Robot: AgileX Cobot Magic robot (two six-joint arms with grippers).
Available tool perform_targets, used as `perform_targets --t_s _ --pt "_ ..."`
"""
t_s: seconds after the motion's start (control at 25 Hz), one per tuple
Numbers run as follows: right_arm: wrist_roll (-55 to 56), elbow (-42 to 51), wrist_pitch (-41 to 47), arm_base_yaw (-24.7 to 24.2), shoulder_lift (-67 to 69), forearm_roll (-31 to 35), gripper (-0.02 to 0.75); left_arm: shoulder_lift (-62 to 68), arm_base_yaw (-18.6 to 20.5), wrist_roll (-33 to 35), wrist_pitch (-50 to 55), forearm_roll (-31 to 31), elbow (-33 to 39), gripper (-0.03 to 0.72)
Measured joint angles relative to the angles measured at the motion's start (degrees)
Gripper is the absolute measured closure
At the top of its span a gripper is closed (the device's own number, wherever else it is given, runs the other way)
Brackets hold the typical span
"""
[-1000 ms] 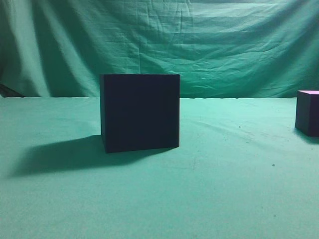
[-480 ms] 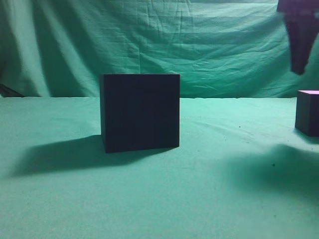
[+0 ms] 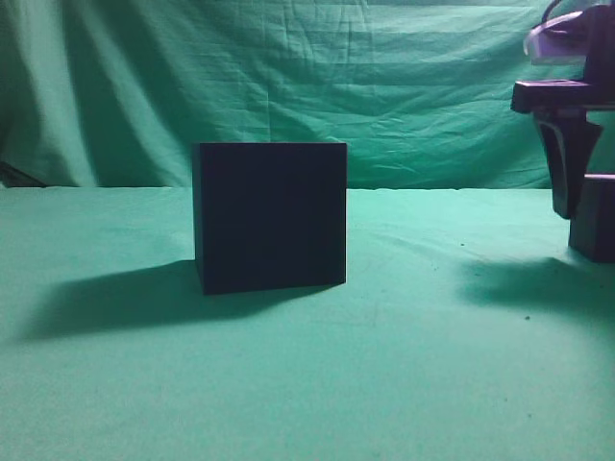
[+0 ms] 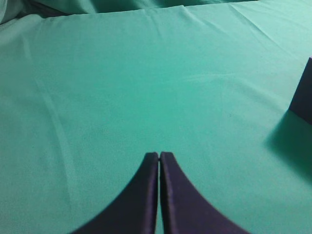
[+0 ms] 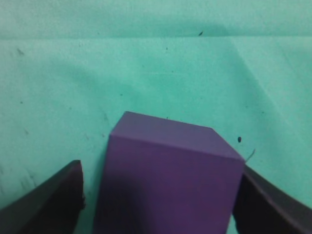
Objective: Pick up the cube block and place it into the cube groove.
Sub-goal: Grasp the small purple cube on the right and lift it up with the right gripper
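Right now my right tool (image 5: 156,195) hangs over the small dark purple cube block (image 5: 168,175), its two dark fingers (image 5: 46,200) spread apart with the block between them and a sliver of cloth visible on the left side, so I judge nothing is clamped yet. From the side camera the block (image 3: 594,219) sits on the green cloth tabletop (image 3: 384,365) at the far right edge, partly cut off, and the right tool comes down onto it from above, one finger reaching beside its left face. That is the relation the next move turns on: the block lies straight below and between the fingers, slightly rotated to them, so one corner points toward the right finger; closing will likely square it up or nudge it. It has no long axis, being a cube, and the right arm is plainly nearer. My left tool (image 4: 159,158) has its curved dark fingers pressed together, holding nothing, above bare cloth. The large near-black matte cube-shaped box (image 3: 270,216) stands well apart to the left; its groove opening is not visible from here. The block looks smooth, flat-faced and sharp-edged, probably foam or light plastic; the cloth is wrinkled and faintly speckled.
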Motion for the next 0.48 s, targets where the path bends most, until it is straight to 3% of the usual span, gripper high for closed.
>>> perform_targets --t_s 0.04,0.2,0.48 --pt "0.0 -0.02 0.0 0.0 0.22 0.0 0.167 0.0 0.0 0.0 0.0 0.0 0.0 0.688" --pt "0.24 -0.12 0.0 0.0 0.34 0.0 0.314 0.0 0.0 0.0 0.0 0.0 0.0 0.688" --pt "0.51 -1.65 2.71 0.0 -2.16 0.5 0.302 0.0 0.0 0.0 0.0 0.0 0.0 0.688"
